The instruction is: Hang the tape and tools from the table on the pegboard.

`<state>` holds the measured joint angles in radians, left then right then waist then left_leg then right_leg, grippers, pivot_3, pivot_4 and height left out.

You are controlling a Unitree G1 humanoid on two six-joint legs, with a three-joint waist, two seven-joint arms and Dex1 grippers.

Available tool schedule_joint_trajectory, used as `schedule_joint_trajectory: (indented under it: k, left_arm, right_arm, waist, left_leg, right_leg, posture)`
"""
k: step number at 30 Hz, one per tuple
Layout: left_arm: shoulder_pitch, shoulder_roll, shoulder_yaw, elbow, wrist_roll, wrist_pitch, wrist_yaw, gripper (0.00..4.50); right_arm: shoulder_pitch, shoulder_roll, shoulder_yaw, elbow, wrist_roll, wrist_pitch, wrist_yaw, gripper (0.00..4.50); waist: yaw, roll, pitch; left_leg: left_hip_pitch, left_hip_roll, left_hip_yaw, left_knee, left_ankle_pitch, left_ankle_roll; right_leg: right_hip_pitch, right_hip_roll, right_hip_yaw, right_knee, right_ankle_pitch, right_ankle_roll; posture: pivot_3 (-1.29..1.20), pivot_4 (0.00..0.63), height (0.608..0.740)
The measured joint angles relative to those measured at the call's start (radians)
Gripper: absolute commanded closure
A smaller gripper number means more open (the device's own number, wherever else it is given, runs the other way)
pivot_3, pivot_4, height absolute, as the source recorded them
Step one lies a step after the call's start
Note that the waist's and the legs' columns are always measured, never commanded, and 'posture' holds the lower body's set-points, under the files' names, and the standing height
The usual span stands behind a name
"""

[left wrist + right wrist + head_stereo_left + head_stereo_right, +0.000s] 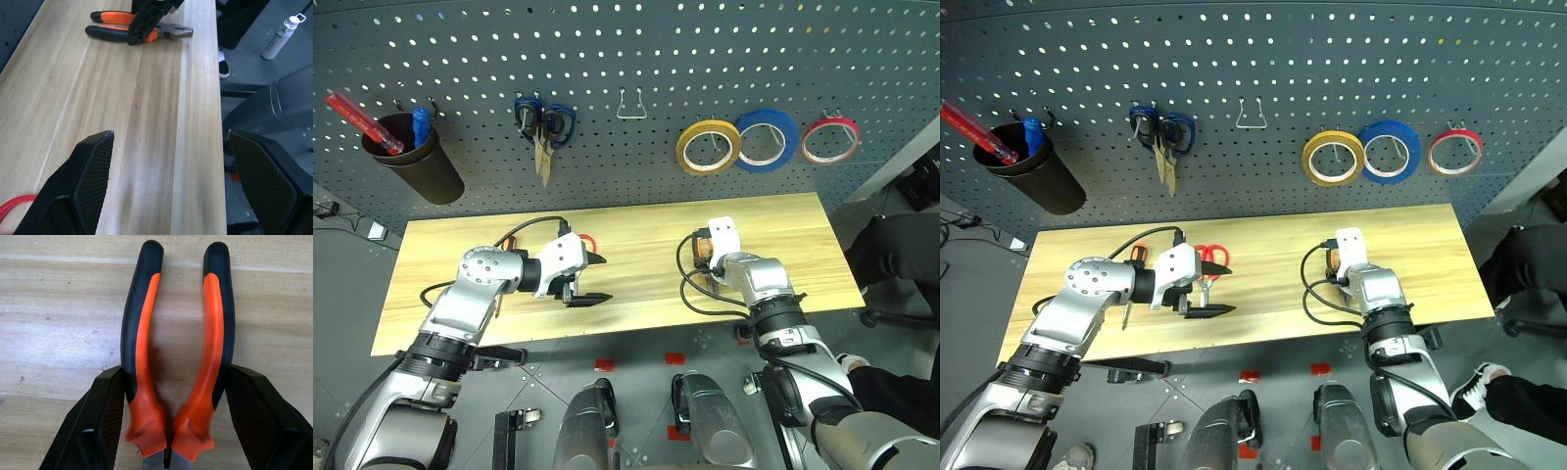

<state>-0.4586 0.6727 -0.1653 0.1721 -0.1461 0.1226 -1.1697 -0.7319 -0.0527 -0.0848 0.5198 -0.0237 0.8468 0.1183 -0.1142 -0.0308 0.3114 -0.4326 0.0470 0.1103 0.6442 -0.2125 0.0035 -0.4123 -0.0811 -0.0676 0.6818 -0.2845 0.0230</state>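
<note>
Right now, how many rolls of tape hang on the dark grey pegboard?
3, side by side on hooks at the dark grey pegboard's right: the yellowish-tan roll, the larger blue roll overlapping it, then the red-edged roll.

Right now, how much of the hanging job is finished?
Done: the yellowish tape hangs on the pegboard. In hand: the right pincer straddles the pliers lying on the table, fingers against both handles. Left: the red-handled scissors lie on the table by the open, empty left pincer.
</note>
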Motion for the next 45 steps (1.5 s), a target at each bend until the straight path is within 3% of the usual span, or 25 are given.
schedule_joint_trajectory:
  k: [7, 10, 13, 18, 29, 45]
  left_arm:
    - [0.089, -0.084, 0.23, -0.137, -0.156, 0.051, 0.192, 0.56]
    - [0.165, -0.12, 0.302, -0.233, -0.192, 0.066, 0.284, 0.56]
    - [0.208, -0.151, 0.343, -0.301, -0.203, 0.083, 0.384, 0.56]
    - [0.216, -0.154, 0.342, -0.415, -0.209, 0.143, 0.451, 0.56]
    - [0.055, -0.219, 0.264, -0.413, -0.142, 0.199, 0.614, 0.56]
    - [-0.088, -0.284, 0.199, -0.274, -0.078, 0.127, 0.638, 0.56]
  right_arm:
    - [0.217, 0.093, 0.129, -0.645, 0.059, 0.081, 0.025, 1.73]
    - [0.203, 0.104, 0.222, -0.846, 0.058, 0.034, 0.028, 1.73]
    - [0.115, 0.113, 0.282, -0.898, 0.044, -0.069, 0.029, 1.73]
    - [-0.117, 0.112, 0.291, -0.746, 0.035, -0.297, 0.044, 1.73]
    - [-0.476, 0.082, 0.254, -0.077, -0.038, -0.847, 0.013, 1.73]
    - [-0.573, 0.022, 0.218, 0.408, -0.101, -1.226, -0.059, 1.73]
  waist:
    - [-0.004, 0.0, 0.0]
    - [-0.001, 0.0, 0.0]
    - [0.002, 0.0, 0.0]
    - [0.009, 0.0, 0.0]
    - [0.018, -0.001, 0.0]
    - [0.031, -0.001, 0.002]
  left_leg:
    - [-0.005, 0.001, 0.001, -0.001, 0.0, 0.0]
    - [-0.005, 0.0, 0.001, 0.0, 0.0, 0.0]
    - [-0.004, 0.0, 0.0, 0.001, 0.0, 0.0]
    - [-0.004, -0.001, 0.0, 0.001, 0.0, 0.0]
    - [-0.005, 0.0, 0.002, -0.001, 0.0, 0.0]
    - [-0.005, 0.0, 0.003, 0.001, 0.0, 0.0]
  right_leg:
    - [-0.007, 0.0, 0.002, 0.002, 0.0, 0.0]
    - [-0.007, 0.0, 0.002, 0.002, 0.0, 0.0]
    - [-0.006, 0.0, 0.001, 0.003, 0.001, 0.0]
    - [-0.006, 0.0, 0.001, 0.003, 0.001, 0.0]
    - [-0.007, 0.0, 0.001, -0.001, 0.001, 0.0]
    - [-0.007, 0.0, 0.001, 0.001, 0.001, 0.0]
  posture:
    - [-0.2, 0.312, 0.74]
    - [-0.2, 0.312, 0.74]
    - [-0.18, 0.307, 0.74]
    - [-0.16, 0.306, 0.74]
    - [-0.13, 0.303, 0.74]
    - [-0.08, 0.338, 0.74]
